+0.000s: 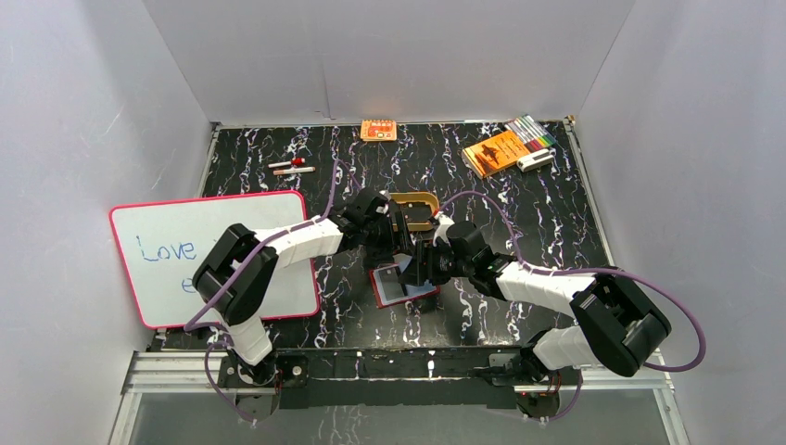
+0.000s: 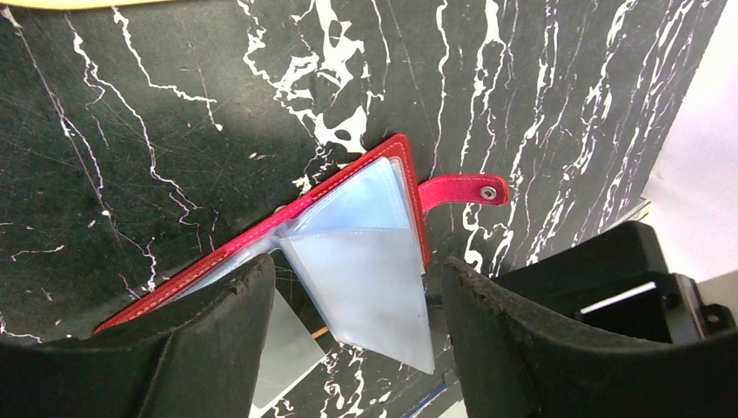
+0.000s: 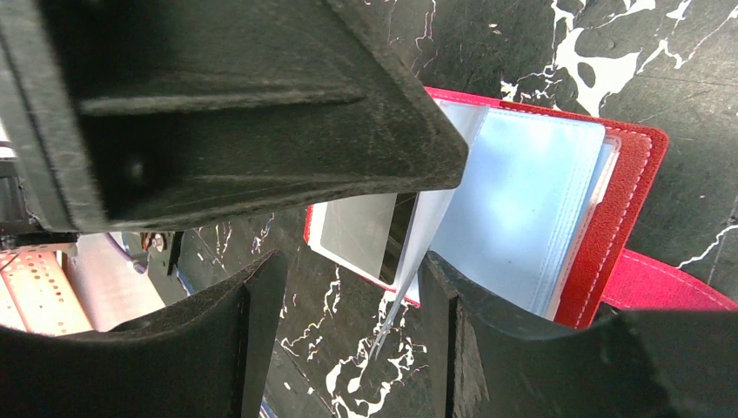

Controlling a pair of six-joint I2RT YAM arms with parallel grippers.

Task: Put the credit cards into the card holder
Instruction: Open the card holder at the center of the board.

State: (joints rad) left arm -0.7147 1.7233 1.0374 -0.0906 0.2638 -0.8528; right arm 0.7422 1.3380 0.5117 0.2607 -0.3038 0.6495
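The card holder (image 1: 405, 289) lies open on the black marble table, a red wallet (image 3: 635, 192) with clear plastic sleeves and a snap tab (image 2: 457, 187). One clear sleeve leaf (image 2: 374, 261) stands up from it. My left gripper (image 2: 357, 300) is open and straddles that leaf without pinching it. My right gripper (image 3: 352, 296) is also open, the same leaf (image 3: 418, 261) edge-on beside its right finger. A flat grey credit card (image 3: 361, 228) rests on the holder's other half (image 2: 287, 344); I cannot tell whether it is in a pocket. Both grippers (image 1: 397, 248) (image 1: 419, 269) crowd over the holder.
A pink-framed whiteboard (image 1: 213, 255) lies at the left. A tan oval tray (image 1: 414, 206) sits just behind the grippers. At the back are an orange packet (image 1: 378, 130), an orange booklet (image 1: 496, 151), markers (image 1: 530, 130) and two pens (image 1: 292, 167).
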